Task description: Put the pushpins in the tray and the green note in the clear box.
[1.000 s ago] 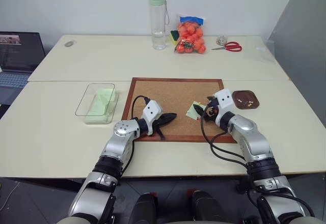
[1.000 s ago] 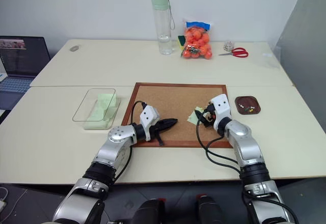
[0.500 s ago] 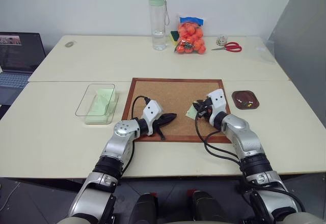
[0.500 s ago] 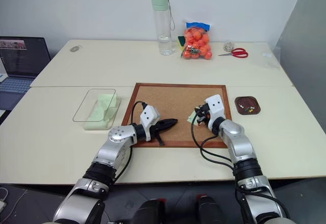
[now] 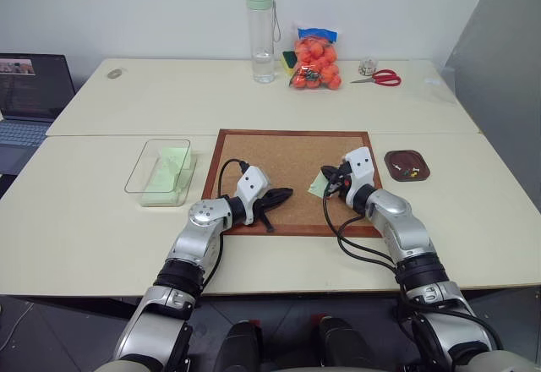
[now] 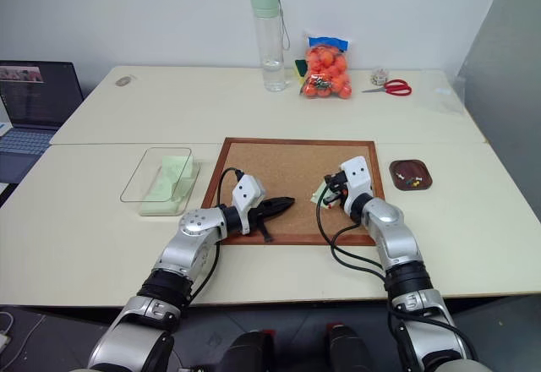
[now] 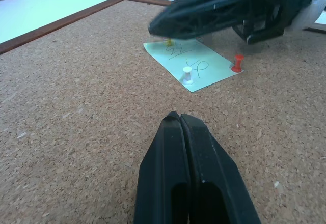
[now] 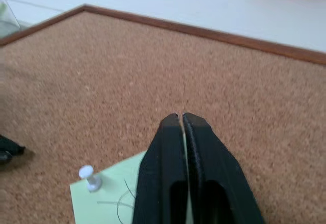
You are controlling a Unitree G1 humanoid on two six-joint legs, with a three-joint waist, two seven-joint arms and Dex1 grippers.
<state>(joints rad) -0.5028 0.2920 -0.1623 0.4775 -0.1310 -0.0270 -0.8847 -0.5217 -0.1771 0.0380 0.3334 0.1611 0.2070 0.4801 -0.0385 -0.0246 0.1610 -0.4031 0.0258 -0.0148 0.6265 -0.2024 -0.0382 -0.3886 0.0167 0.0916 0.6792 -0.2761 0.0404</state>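
Pushpins in the green note number three: white, red and a yellow one at its far corner; pen scribbles on it are unreadable. It lies on the corkboard. The tray holds a few pins, the clear box green paper. Left gripper fingers are pressed together, empty; right gripper fingers nearly closed over the note.

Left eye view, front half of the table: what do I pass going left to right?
Clear box → left tool over the corkboard → green note → right tool → tray.
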